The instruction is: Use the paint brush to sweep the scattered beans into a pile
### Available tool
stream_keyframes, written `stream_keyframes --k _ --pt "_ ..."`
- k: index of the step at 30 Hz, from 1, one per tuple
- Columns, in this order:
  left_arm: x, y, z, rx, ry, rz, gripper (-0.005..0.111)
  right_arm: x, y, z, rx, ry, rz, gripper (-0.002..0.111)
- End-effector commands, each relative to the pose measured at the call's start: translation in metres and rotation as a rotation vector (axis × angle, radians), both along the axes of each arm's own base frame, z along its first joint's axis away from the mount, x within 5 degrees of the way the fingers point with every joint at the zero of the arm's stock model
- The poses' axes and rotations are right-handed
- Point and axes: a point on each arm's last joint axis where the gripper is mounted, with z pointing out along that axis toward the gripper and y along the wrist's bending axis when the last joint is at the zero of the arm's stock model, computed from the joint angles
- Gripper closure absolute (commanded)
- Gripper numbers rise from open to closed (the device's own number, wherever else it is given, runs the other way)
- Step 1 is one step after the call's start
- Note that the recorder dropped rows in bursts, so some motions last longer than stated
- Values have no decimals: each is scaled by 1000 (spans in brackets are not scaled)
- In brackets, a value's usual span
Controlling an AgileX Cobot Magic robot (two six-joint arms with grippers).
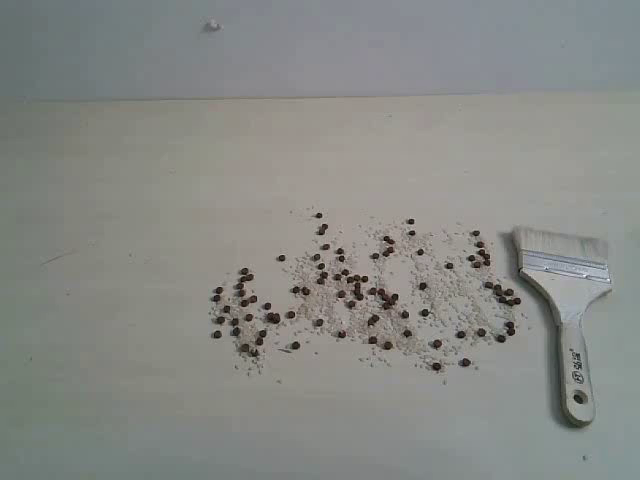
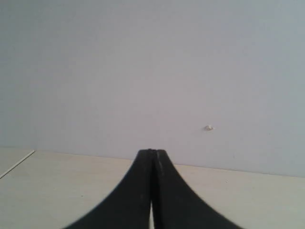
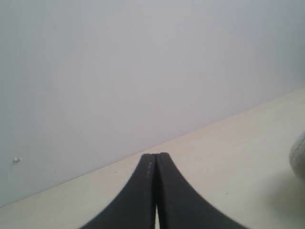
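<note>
Dozens of beans [image 1: 357,291] on pale table [image 1: 140,400], plain grey wall [image 1: 420,45] behind

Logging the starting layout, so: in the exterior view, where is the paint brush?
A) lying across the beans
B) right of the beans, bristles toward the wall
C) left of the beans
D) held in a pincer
B: the paint brush lies flat on the table right of the beans, bristles toward the wall.

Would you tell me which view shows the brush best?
The exterior view: the whole brush lies right of the beans. The left wrist view misses it; the right shows only a pale blur, perhaps bristles.
</note>
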Motion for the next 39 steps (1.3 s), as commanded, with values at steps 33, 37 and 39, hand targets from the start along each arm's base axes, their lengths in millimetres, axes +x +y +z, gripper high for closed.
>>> stream_keyframes --k 33,37,39 --pt "1 0 -1 -6 7 1 107 -2 -2 16 154 -201 -5 108" --pt "1 0 -1 -6 7 1 107 -2 -2 16 201 -208 -6 108" --pt "1 0 -1 -6 7 1 107 -2 -3 14 257 -188 -4 108"
